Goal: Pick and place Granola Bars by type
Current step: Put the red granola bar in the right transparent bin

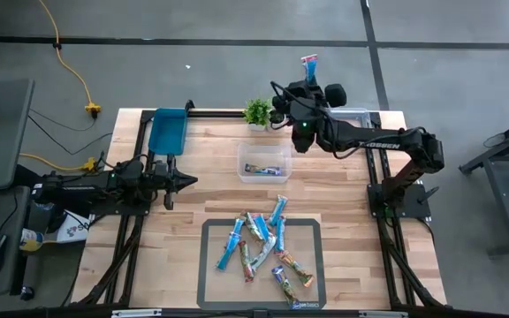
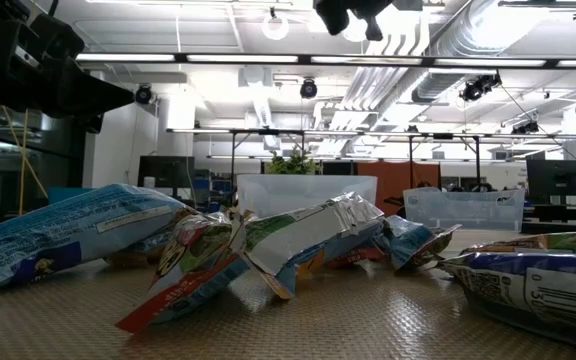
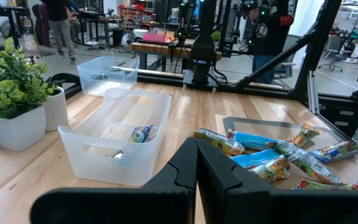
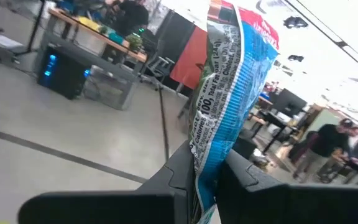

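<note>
Beyond the counter's far edge, the right gripper (image 1: 311, 78) clamps a blue granola bar (image 1: 309, 64) aloft. Remaining granola bars (image 1: 263, 249) lie heaped near the counter's front edge; one sits in the clear bin (image 1: 264, 162). Left gripper (image 1: 186, 181) rests closed, empty.

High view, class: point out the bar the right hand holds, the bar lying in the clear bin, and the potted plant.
held bar (image 1: 309, 64), high view, its blue wrapper
bar in the clear bin (image 1: 262, 169), high view, mid-wrapper
potted plant (image 1: 257, 111), high view, its leaves
</note>
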Controlling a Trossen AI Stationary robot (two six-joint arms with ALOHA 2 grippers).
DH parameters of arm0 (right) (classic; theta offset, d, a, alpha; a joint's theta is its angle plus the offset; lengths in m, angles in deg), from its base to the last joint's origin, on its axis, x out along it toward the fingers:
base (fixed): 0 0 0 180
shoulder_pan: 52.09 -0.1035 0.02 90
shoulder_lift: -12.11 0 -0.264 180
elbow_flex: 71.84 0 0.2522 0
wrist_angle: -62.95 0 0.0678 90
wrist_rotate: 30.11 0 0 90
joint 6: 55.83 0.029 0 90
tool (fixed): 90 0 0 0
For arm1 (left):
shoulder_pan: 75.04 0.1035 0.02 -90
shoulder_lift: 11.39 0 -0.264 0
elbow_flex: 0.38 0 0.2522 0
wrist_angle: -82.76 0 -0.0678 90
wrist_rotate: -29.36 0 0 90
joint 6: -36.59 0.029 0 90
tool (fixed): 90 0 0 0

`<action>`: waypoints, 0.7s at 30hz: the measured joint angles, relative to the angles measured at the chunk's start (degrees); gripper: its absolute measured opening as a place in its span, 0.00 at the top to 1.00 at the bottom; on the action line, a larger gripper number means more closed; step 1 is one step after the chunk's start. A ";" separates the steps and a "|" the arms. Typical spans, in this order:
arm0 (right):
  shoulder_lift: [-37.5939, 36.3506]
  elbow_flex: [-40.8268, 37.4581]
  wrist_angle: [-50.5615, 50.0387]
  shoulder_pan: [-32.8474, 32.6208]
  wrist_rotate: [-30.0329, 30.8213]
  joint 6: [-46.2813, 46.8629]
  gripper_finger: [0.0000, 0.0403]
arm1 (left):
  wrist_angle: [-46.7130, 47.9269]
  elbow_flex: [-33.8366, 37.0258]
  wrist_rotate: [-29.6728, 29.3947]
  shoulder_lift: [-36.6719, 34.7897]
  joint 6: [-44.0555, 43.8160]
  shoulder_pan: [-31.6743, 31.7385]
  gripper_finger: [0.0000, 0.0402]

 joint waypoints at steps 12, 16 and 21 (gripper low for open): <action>0.00 0.02 -0.06 6.79 0.00 -10.73 0.89 | 0.00 0.00 0.00 0.00 -0.02 0.00 1.00; 0.00 0.04 -2.16 8.38 0.00 -11.41 0.89 | 0.00 -0.01 0.01 0.00 -0.02 -0.01 1.00; 0.00 0.04 -6.83 9.70 -0.03 -11.56 0.89 | 0.00 0.00 0.01 0.00 -0.02 0.00 1.00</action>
